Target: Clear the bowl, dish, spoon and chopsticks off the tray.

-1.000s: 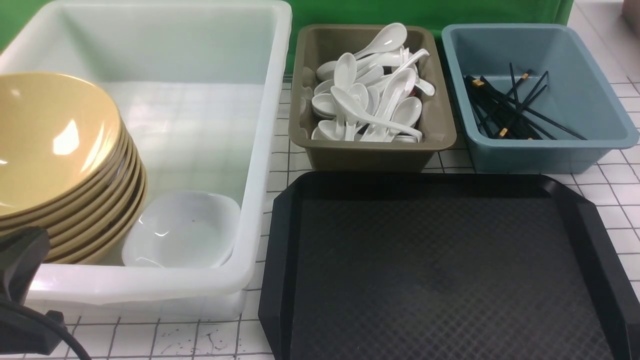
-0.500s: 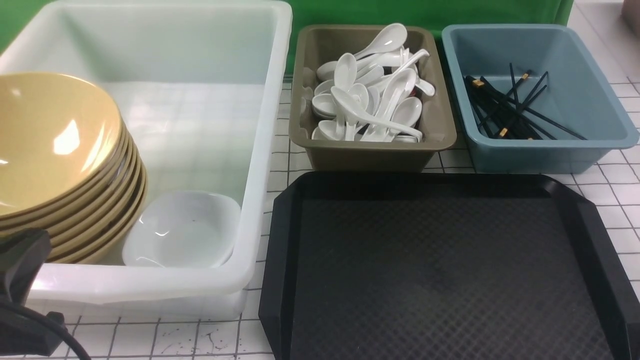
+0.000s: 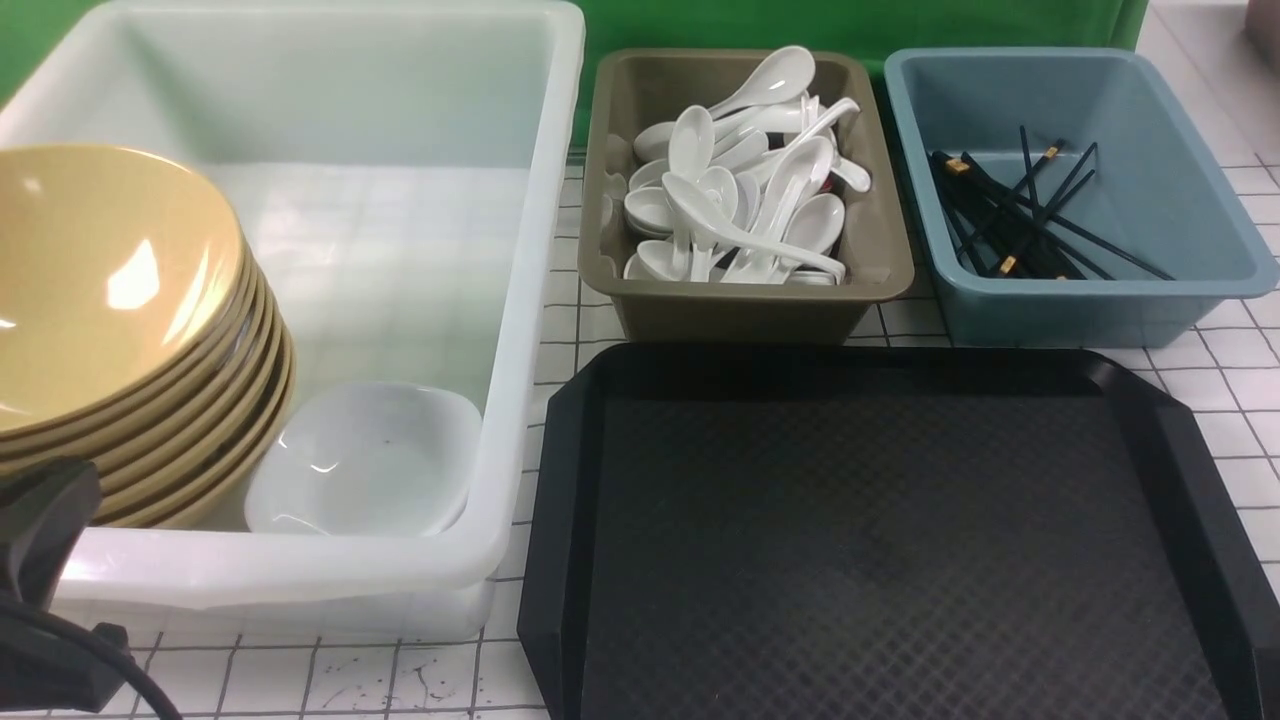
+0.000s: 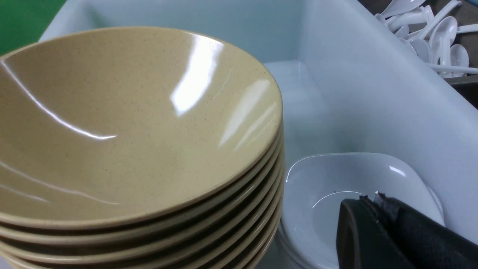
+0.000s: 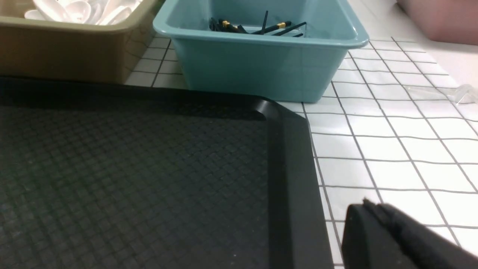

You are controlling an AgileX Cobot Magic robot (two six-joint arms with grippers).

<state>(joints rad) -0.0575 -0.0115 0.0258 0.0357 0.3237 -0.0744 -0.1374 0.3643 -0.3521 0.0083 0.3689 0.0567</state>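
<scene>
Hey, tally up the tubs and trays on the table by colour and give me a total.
White tub: 1
Olive tub: 1
Blue tub: 1
Black tray: 1
Total: 4
A pinkish thing at the edge of the right wrist view is cut off too much to identify, so it is not counted.

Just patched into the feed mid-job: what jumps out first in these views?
The black tray fills the near right of the front view, its textured floor bare. In the big white tub on the left, a tilted stack of yellow bowls leans beside a white dish. Behind the tray, an olive tub is heaped with white spoons, and a blue tub holds black chopsticks.
</scene>
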